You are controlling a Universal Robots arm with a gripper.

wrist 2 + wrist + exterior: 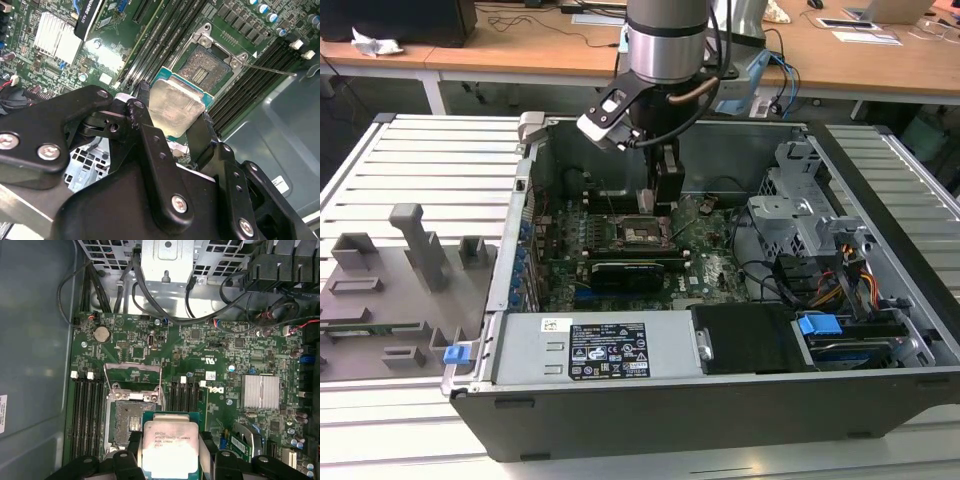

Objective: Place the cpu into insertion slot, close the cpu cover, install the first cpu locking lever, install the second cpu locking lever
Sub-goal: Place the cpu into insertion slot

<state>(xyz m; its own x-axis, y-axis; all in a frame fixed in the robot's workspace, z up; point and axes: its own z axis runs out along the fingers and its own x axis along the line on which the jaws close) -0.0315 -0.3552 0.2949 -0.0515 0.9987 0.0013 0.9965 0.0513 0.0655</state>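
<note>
The gripper (172,114) pinches the cpu (176,102) by two opposite edges, one black finger (143,100) on either side, with the pale metal top facing the wrist cameras. The chip hangs flat above the motherboard (225,355) inside the open computer case (720,400), which sits on the slatted table (420,160).

The relation that matters is between the cpu and the socket (127,422). In the first wrist view the cpu (170,447) is offset to one side of the socket, and one of its edges overlaps the socket's near corner. Most of the bare contact field is uncovered, so the chip is not yet over its seat. The chip is square and has no long axis to line up. Its edges look roughly parallel to the socket's frame, so I judge the gap to be mostly a sideways shift and a drop, with little twist.

The cpu cover (132,374) stands open beyond the far edge of the socket and leaves the opening free. In the second wrist view a thin wire lever (272,70) juts away from the socket (205,72), so it looks unlatched.

In the exterior view the gripper (663,200) hangs close above the socket (642,232), slightly toward the exterior view's right of it
</note>
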